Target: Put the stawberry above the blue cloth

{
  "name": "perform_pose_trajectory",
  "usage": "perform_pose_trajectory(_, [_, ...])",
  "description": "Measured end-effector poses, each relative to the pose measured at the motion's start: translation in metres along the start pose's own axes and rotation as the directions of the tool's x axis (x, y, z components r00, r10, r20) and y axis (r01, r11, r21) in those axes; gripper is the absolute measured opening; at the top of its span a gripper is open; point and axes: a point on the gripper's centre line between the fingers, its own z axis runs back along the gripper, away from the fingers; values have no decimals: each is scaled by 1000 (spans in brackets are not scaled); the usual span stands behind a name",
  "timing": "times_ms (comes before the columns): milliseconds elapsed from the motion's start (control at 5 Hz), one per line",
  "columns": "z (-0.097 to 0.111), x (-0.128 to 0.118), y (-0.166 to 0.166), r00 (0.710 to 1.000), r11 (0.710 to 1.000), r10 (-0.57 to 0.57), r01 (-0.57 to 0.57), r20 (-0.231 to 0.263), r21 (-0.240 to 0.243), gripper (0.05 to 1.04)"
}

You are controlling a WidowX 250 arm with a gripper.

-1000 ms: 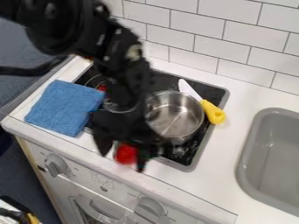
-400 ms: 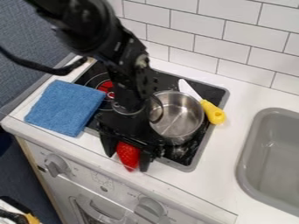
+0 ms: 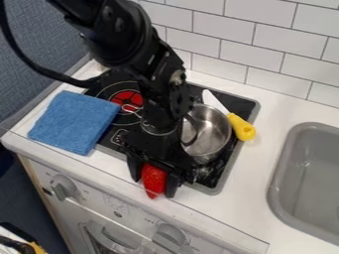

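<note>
One red strawberry (image 3: pixel 154 180) sits between the two black fingers of the pincer (image 3: pixel 153 185), which is closed down on it from both sides, its pointed end sticking out below them toward the front of the toy kitchen. The pincer hangs near the front edge of the white tabletop (image 3: pixel 267 166), in front of the black cooktop (image 3: pixel 243 107); whether the berry touches the surface beneath, I cannot tell. The black arm (image 3: pixel 136 44) comes down from the top edge of the view, with a dark cable (image 3: pixel 39 70) looping out to the left. To the left of the pincer, and apart from it, the blue cloth (image 3: pixel 74 121) lies flat, partly on the white surface and partly over the left side of the cooktop. Between the cloth and the arm, a red round patch (image 3: pixel 128 99) shows on the cooktop. A metal pot (image 3: pixel 213 130) stands upright on the right part of the cooktop, partly hidden by the arm. Just beside the pot, a knife with a white blade and a yellow handle (image 3: pixel 241 127) reaches across the cooktop's right edge. Farther right, a grey sink (image 3: pixel 278 186) is set into the tabletop. White tiles (image 3: pixel 265 31) line the wall behind, and knobs (image 3: pixel 63 187) stand on the white front panel below.
</note>
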Motion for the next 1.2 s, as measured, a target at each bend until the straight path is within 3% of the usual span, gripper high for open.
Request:
perform_pose_trajectory(200, [30,3,9,998,1000,3,-3,70,2,796])
perform_pose_trajectory(400, [47,0,54,989,995,101,-102,105,3,796])
perform_pose_trajectory(800, [17,2,132,978,978,206,-207,25,9,796])
perform_pose_trajectory(1000, [0,6,154,974,974,227,-227,7,12,796])
perform_pose_trajectory(1200, [-3,14,161,972,972,233,-234,17,22,796])
